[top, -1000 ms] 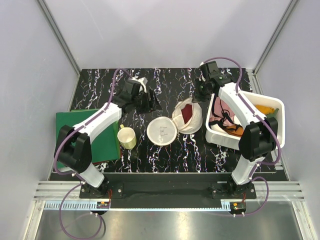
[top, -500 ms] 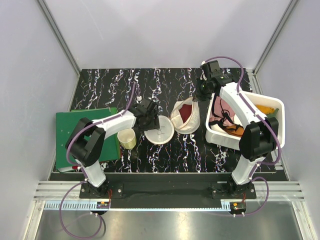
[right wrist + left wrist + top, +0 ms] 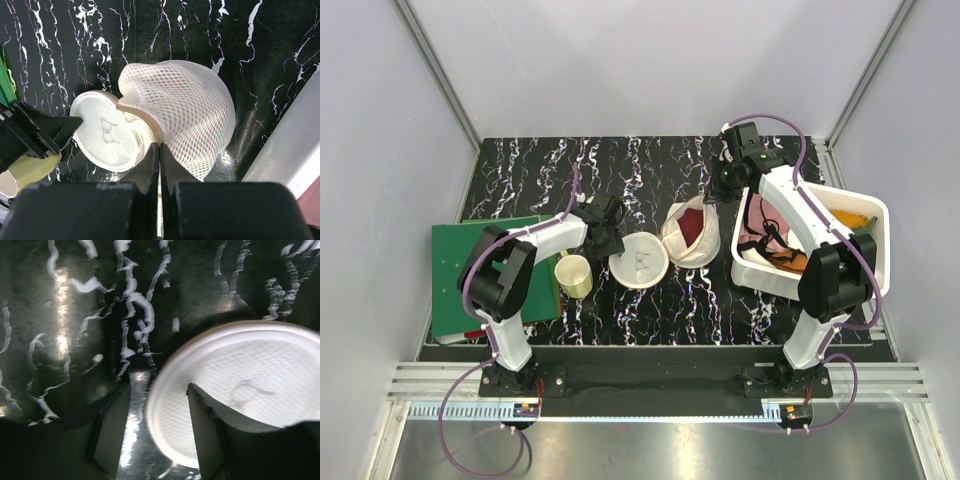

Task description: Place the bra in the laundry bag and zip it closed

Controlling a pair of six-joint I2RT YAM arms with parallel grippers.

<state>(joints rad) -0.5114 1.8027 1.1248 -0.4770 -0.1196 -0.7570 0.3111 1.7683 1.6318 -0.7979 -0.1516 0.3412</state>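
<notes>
Pinching the mesh of the laundry bag (image 3: 185, 105), the right gripper (image 3: 159, 147) is closed; the left gripper (image 3: 160, 395) (fingers parted) straddles its flat half's rim; the maroon bra (image 3: 696, 226) lies inside.

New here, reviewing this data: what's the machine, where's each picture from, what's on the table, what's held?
Two robot arms bolted to a table, each with a two-finger gripper. The wide picture is from a camera overhead; the close-ups are from cameras on each wrist. On the table: an opened round mesh laundry bag with a maroon bra inside, a cream cup, a green board, a white bin of cloths. The right gripper pinches the bag's raised half; the left gripper, open, straddles the flat half's rim.
</notes>
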